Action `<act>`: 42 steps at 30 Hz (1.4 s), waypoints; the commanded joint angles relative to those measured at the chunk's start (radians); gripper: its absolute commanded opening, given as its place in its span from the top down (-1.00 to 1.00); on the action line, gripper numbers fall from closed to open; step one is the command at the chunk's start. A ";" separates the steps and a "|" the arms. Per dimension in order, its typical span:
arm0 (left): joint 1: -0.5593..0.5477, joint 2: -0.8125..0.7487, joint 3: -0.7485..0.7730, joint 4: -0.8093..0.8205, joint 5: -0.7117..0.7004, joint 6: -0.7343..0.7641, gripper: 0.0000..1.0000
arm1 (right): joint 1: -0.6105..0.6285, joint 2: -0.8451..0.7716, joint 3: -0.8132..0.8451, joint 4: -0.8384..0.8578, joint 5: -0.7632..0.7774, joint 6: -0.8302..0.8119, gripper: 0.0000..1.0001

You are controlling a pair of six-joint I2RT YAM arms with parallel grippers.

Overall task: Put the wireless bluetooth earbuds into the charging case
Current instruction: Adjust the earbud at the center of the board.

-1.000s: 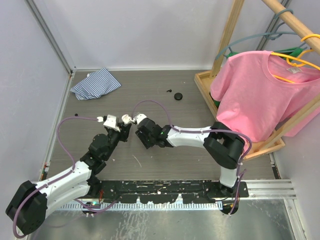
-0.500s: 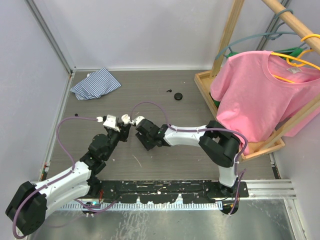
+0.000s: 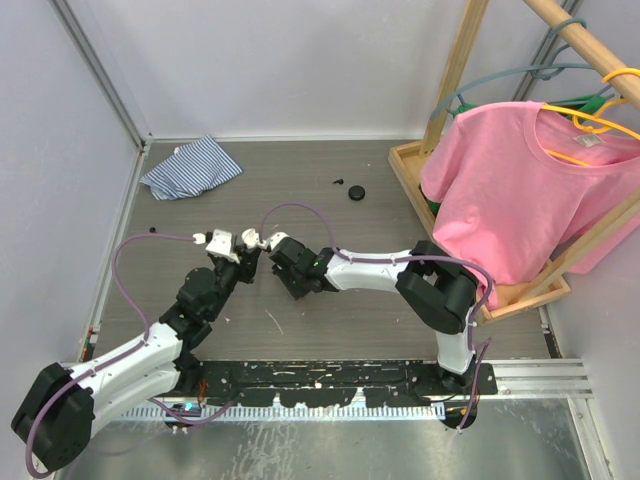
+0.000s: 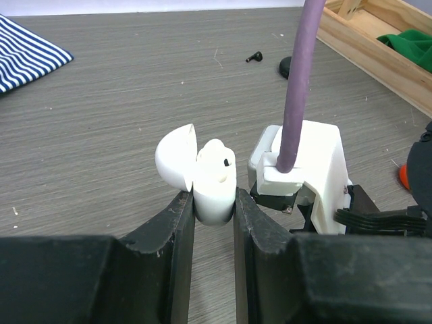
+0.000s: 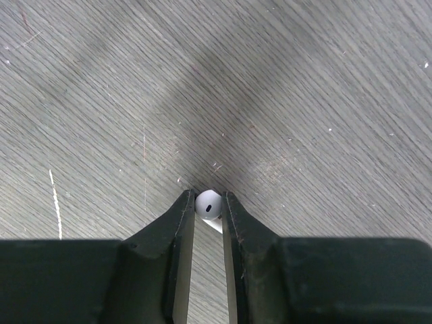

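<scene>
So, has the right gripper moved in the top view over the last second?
Hardly. The right gripper has stayed in about the same place, closing on a white earbud.

A grey wood-grain table (image 3: 300, 215) fills the middle of the top view, with pale walls (image 3: 280, 60) behind it and at left. A blue-and-white striped cloth (image 3: 190, 167) lies crumpled at upper left, near the back corner. At right stands a wooden rack (image 3: 455, 75), its base frame (image 3: 408, 185) resting on the table. A pink T-shirt (image 3: 515, 190) hangs from the rack on a yellow hanger (image 3: 597, 120), with a grey-green hanger (image 3: 500, 78) beside it. Green fabric (image 4: 412, 47) lies inside the frame. A white scratch (image 3: 272, 320) marks the table at lower centre. A metal rail (image 3: 540, 375) runs along the lower right.
</scene>
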 commanded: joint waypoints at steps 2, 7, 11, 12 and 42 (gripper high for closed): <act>-0.001 -0.018 0.023 0.052 0.009 -0.004 1.00 | 0.000 -0.041 -0.001 -0.016 0.025 -0.002 0.63; -0.001 -0.023 0.017 0.070 0.028 -0.003 1.00 | -0.016 -0.094 -0.041 0.025 0.008 0.007 0.64; -0.001 -0.027 0.011 0.084 0.045 -0.002 1.00 | -0.030 -0.156 -0.087 0.081 -0.018 0.023 0.64; -0.001 -0.029 0.009 0.090 0.052 -0.002 0.99 | -0.032 -0.172 -0.098 0.095 -0.021 0.026 0.64; -0.001 -0.011 -0.006 0.154 0.123 0.011 0.99 | -0.102 -0.380 -0.400 0.218 0.256 0.386 0.63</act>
